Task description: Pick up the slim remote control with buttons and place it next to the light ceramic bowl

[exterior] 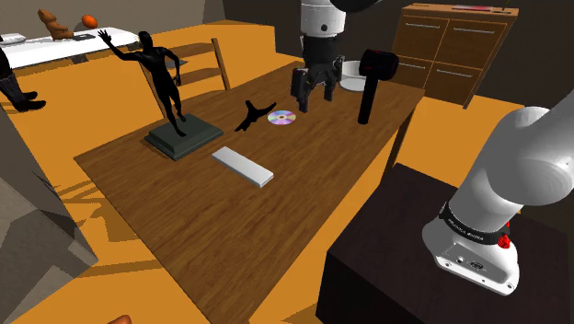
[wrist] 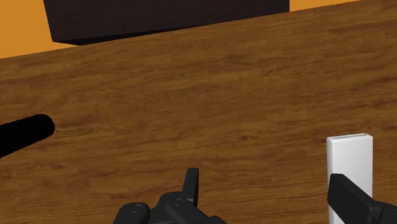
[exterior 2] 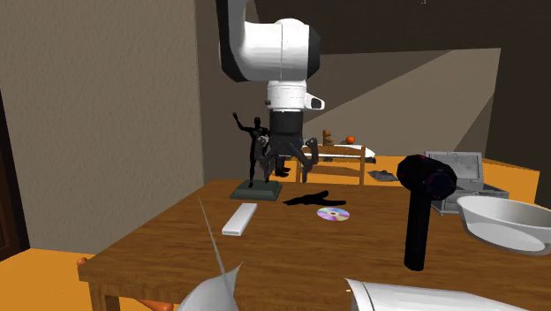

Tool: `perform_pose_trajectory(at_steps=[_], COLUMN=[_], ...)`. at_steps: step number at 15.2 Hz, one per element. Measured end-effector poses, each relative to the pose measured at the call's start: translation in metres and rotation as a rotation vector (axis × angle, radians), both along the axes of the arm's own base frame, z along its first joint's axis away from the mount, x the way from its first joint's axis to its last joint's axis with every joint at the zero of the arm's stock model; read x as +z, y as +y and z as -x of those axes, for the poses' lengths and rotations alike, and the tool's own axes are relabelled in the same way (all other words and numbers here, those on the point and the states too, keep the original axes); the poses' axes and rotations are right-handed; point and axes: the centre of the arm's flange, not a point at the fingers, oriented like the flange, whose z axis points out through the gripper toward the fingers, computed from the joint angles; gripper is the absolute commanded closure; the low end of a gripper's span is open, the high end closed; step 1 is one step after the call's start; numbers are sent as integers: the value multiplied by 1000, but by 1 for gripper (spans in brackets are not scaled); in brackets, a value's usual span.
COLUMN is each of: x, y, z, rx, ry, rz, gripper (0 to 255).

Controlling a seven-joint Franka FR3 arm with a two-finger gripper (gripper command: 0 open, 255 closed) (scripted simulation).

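The slim white remote (exterior: pixel 242 166) (exterior 2: pixel 239 218) lies flat on the wooden table (exterior: pixel 304 212), near the dark base of a black statue (exterior: pixel 175 138). The light bowl (exterior: pixel 350 75) (exterior 2: pixel 505 223) rests at the table's far end in the shoulder view. My black gripper (exterior: pixel 314 99) (exterior 2: pixel 294 172) hangs above the table well short of the bowl, well apart from the remote. It is open with nothing between the fingers. In the wrist view the remote's end (wrist: pixel 348 159) shows beside one finger of the gripper (wrist: pixel 264 184).
A shiny disc (exterior: pixel 281 117) and a flat black object (exterior: pixel 248 118) lie on the table. An upright black mallet-shaped thing (exterior: pixel 373 83) (exterior 2: pixel 422 212) stands close to the bowl. A wooden chair (exterior: pixel 219 64) and a dresser (exterior: pixel 451 46) flank the table.
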Motion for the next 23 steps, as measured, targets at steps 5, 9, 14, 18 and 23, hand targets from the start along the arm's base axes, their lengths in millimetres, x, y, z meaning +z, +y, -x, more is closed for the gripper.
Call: perform_pose_trajectory(at_steps=[5, 9, 14, 18, 23], x=[-34, -62, -95, -125, -149], y=[42, 75, 116, 150, 163], z=[-37, -63, -104, -131, -144], rx=[-7, -11, -18, -23, -26], ry=[1, 2, 4, 5, 5], rz=[-1, -1, -3, -5, -5], gripper=[0, 0, 0, 0, 0])
